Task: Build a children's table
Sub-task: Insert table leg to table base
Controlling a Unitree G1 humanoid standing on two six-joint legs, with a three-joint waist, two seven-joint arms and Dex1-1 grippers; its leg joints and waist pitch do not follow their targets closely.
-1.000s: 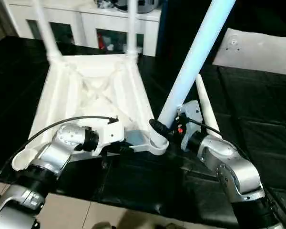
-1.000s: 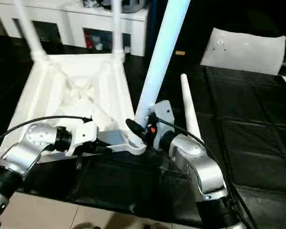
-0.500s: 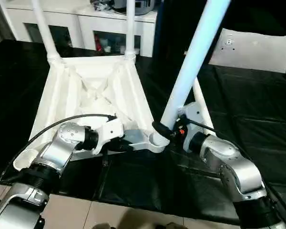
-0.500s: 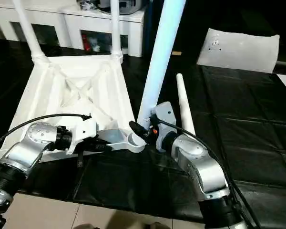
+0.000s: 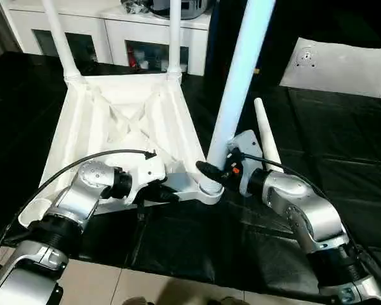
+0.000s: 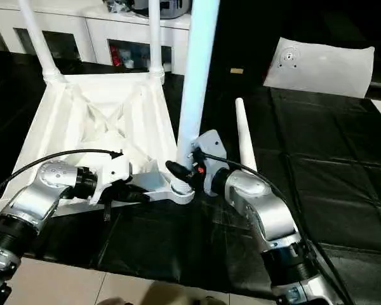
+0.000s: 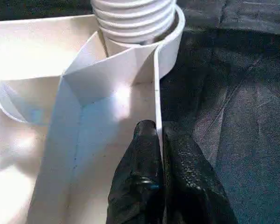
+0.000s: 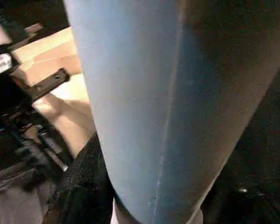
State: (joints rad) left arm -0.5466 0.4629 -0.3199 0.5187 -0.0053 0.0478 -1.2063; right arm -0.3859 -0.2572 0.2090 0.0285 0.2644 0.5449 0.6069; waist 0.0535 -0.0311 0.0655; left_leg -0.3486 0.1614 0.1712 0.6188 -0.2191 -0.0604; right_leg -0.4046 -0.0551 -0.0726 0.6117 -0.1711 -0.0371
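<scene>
Left pincer [image 7: 159, 154]: our two black fingers are pinched tight on the thin near rim of the upside-down white plastic square tabletop [image 5: 124, 127], right next to the near right corner socket [image 5: 209, 189].
Right pincer [image 5: 217, 171]: we've got it wrapped around the base of a long white tapered plastic leg [image 5: 241, 76], clamped just above the threaded end. One black finger [image 5: 206, 169] shows on the tabletop side of the leg.
Held leg: its ribbed screw end [image 7: 133, 18] sits in that corner socket, and the leg rises steeply, leaning a bit to the right, up past the top of the head view.
Tabletop: lying underside up on the black mat [image 5: 343, 146], so we're looking at the X ribs.
Far legs: two more white legs [image 5: 58, 35] and [image 5: 174, 35] stand in the two far corner sockets.
Spare leg [image 5: 265, 130]: lying flat on the mat just right of our right wrist, thin tip pointing away.
Background: white cabinets with glass doors [image 5: 140, 44] behind the table, and a flat white panel [image 5: 336, 67] at far right on the mat.
</scene>
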